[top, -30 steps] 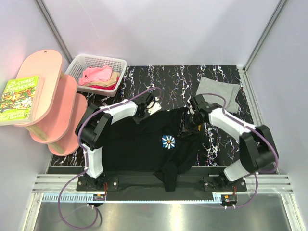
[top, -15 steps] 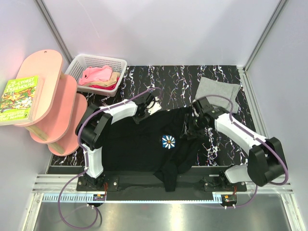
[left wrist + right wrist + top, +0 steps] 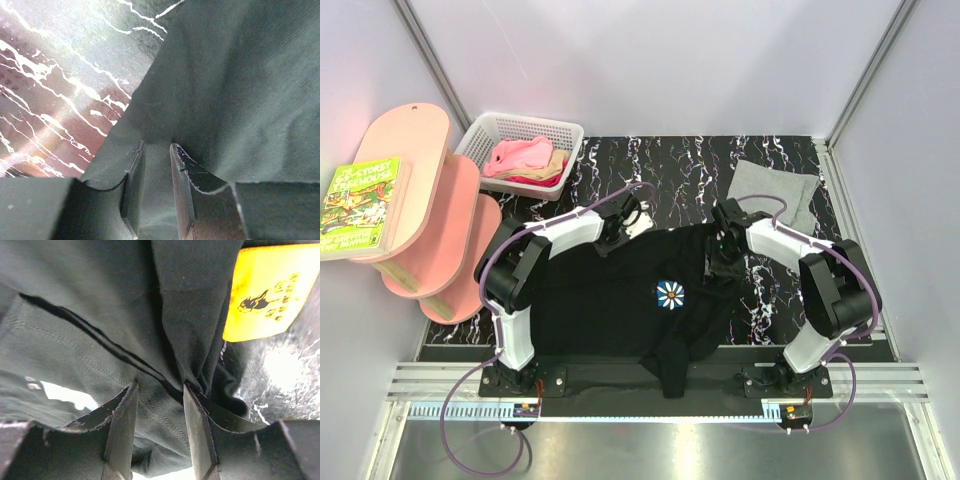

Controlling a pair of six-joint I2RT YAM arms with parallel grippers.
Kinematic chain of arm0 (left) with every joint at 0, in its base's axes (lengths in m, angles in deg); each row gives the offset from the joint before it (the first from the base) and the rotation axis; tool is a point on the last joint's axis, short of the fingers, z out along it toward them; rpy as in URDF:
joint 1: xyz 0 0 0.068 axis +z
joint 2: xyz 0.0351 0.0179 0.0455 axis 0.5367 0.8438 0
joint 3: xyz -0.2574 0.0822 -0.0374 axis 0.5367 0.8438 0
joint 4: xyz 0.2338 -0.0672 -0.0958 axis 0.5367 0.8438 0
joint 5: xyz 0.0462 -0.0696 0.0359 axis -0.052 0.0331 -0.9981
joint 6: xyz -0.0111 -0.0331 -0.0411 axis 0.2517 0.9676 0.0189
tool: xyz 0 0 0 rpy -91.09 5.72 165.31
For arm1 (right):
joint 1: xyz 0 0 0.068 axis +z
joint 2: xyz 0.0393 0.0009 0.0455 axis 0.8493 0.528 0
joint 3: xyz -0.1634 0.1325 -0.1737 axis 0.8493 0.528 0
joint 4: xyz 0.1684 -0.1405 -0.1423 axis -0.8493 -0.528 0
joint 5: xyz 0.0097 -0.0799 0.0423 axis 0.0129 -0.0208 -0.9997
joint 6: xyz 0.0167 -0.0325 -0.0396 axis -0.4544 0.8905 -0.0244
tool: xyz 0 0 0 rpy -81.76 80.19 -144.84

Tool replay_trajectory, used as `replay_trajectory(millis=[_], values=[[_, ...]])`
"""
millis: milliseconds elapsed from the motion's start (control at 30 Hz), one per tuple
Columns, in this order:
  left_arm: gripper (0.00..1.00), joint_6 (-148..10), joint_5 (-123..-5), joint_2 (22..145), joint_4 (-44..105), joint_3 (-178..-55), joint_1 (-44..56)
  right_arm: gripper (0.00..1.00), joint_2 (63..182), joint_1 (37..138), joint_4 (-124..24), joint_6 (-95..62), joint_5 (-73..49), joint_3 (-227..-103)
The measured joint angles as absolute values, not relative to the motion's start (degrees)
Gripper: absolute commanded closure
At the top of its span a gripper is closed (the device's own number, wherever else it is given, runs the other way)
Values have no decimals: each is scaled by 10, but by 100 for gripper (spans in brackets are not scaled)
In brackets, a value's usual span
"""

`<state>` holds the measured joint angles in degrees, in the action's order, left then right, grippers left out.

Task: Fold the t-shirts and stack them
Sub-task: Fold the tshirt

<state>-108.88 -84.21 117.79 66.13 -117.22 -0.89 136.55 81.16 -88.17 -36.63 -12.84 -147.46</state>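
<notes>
The black t-shirt (image 3: pixel 610 300) with its white daisy print (image 3: pixel 670 294) lies spread across the middle of the table. At the shirt's far left edge, my left gripper (image 3: pixel 617 232) is shut on a fold of the black cloth (image 3: pixel 235 90), which fills the narrow gap of the left gripper (image 3: pixel 156 146). My right gripper (image 3: pixel 720 258) sits at the shirt's far right shoulder. The right gripper (image 3: pixel 160 386) stands open, with flat seamed black cloth (image 3: pixel 75 300) lying between its fingers and a yellow label (image 3: pixel 265 295) beside it. A folded light grey t-shirt (image 3: pixel 775 188) lies at the far right.
A white basket (image 3: pixel 520 122) at the far left holds pink (image 3: pixel 518 155), tan and red t-shirts. A pink tiered shelf (image 3: pixel 435 190) with a book (image 3: pixel 360 205) stands along the left wall. Part of the black shirt hangs over the near table edge (image 3: pixel 670 375).
My right gripper's jaws have spread wider on the shirt's shoulder, and the right arm's elbow has swung out and back in. The left gripper has not moved.
</notes>
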Motion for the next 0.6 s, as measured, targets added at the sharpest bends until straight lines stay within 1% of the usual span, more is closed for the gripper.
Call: replay_trajectory(millis=[100,200,300,333,367,467,600], values=[[69,-1090,-843,1178,661,-1169,-9,52,1362,810,-881,-366,-128,-1450],[69,-1091,-843,1178,661,-1169,-9,57,1347,810,-878,-366,-129,-1438],[69,-1091,-843,1178,661,-1169,-9,76,1331,810,-876,-365,-133,-1433],[69,-1091,-843,1178,661,-1169,-9,85,1328,809,-872,-367,-137,-1431],[69,-1091,-843,1178,661,-1169,-9,88,1327,809,-870,-367,-140,-1429],[69,-1091,-843,1178,661,-1169,-9,92,1327,809,-862,-374,-157,-1425],[69,-1091,-843,1178,661,-1169,-9,92,1324,808,-855,-382,-178,-1420]])
